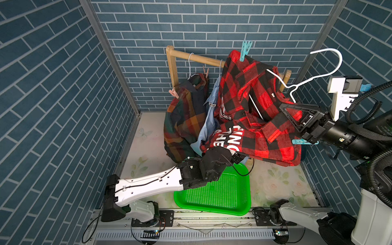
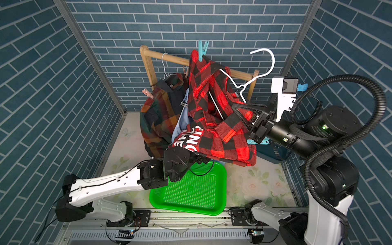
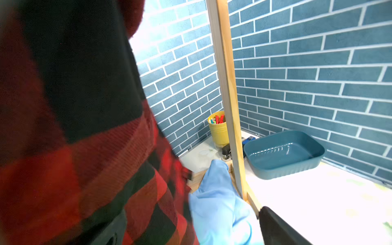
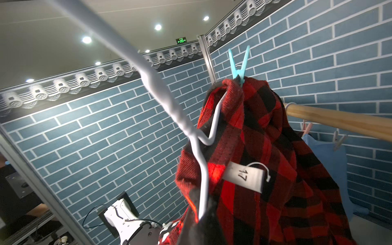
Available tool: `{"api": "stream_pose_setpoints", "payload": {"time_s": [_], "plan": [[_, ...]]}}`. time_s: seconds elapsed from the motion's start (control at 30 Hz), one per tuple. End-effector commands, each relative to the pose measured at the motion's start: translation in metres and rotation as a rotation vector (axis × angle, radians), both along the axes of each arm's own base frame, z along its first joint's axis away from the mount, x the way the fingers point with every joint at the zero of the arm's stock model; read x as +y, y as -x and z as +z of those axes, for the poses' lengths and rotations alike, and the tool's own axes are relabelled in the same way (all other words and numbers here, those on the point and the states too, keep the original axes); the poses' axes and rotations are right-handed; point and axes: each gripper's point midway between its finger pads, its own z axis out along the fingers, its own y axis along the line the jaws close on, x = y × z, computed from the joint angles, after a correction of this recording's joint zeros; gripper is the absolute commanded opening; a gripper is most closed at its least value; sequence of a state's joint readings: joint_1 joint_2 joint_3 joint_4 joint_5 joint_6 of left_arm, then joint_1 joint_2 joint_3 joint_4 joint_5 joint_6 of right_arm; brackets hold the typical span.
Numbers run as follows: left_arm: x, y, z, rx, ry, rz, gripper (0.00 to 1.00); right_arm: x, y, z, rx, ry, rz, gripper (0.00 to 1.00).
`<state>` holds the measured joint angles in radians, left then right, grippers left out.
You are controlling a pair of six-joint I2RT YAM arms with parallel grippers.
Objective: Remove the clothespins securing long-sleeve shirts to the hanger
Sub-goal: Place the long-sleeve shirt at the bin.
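Note:
The red-and-black check shirt (image 1: 254,118) (image 2: 214,127) hangs on a white wire hanger (image 1: 326,63) (image 4: 148,78) that is lifted off the rail. My right gripper (image 1: 284,108) (image 2: 234,107) (image 4: 199,220) is shut on the hanger wire and the cloth at the collar. A teal clothespin (image 1: 245,51) (image 2: 202,51) (image 4: 238,63) pins the shirt's top corner. Pink clothespins (image 1: 174,93) (image 2: 185,71) sit on the plaid shirt (image 1: 184,123). A pale one (image 2: 184,103) grips the light blue shirt (image 1: 209,118). My left gripper (image 1: 239,158) (image 3: 212,222) stands open under the red shirt's hem, with the blue sleeve (image 3: 216,201) between its fingers.
A wooden rack (image 1: 201,59) (image 3: 229,106) stands at the back. Below the left arm lies a green mesh basket (image 1: 212,191) (image 2: 191,191). A teal tub (image 3: 284,154) (image 2: 273,152) and a yellow cup (image 3: 218,131) sit at the back right corner. Brick-pattern walls close three sides.

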<state>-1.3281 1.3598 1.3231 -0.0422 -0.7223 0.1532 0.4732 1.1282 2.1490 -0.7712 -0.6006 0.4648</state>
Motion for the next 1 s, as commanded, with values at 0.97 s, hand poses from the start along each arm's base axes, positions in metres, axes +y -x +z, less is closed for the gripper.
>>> {"api": "stream_pose_setpoints", "payload": {"time_s": [0.97], "plan": [[0.016,0.052,-0.13,0.154,-0.106,0.003,1.0,-0.002,0.025,-0.096,0.19,0.119,0.066,0.0]]}}
